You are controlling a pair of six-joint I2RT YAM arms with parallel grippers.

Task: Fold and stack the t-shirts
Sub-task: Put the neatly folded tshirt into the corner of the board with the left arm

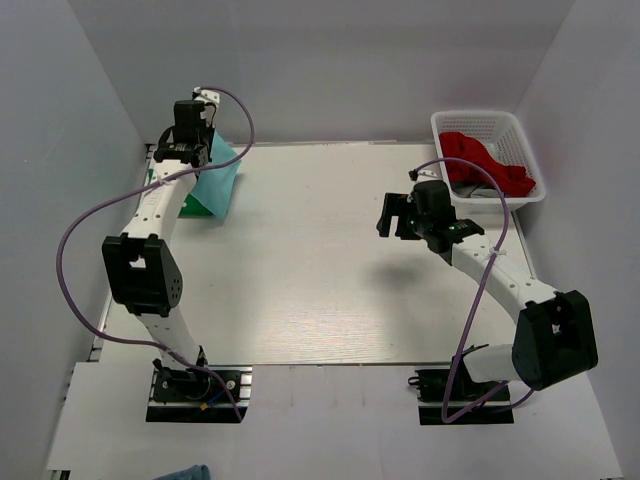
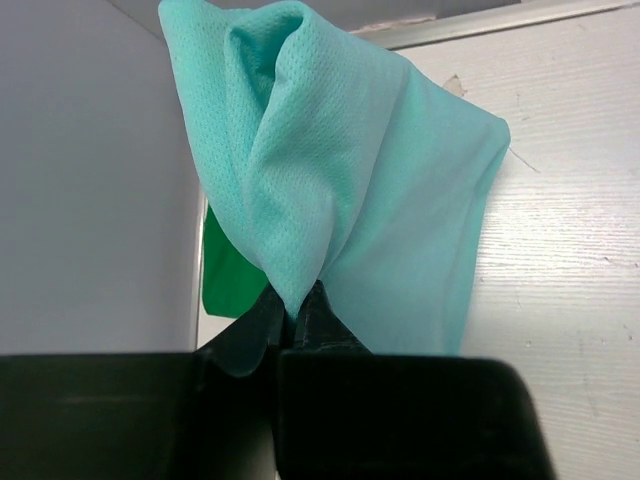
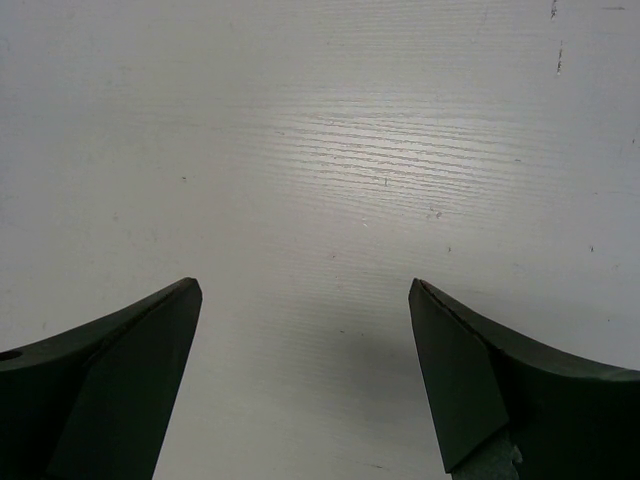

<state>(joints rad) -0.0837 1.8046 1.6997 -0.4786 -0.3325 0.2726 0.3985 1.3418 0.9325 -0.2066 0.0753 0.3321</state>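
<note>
The light teal t-shirt [image 2: 340, 170] is matt mesh cloth, finely pinholed; the green t-shirt [image 2: 228, 275] looks smoother. The desk [image 3: 330, 150] is white, wood-grained, faintly sheened. The basket [image 1: 441, 140] is white latticed plastic; its red cloth [image 1: 470, 150] looks matt.

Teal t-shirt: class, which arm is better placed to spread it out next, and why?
Left, most likely. The left claw is shut on the teal t-shirt; the right claw hangs open over bare table, far from the cloth.
</note>
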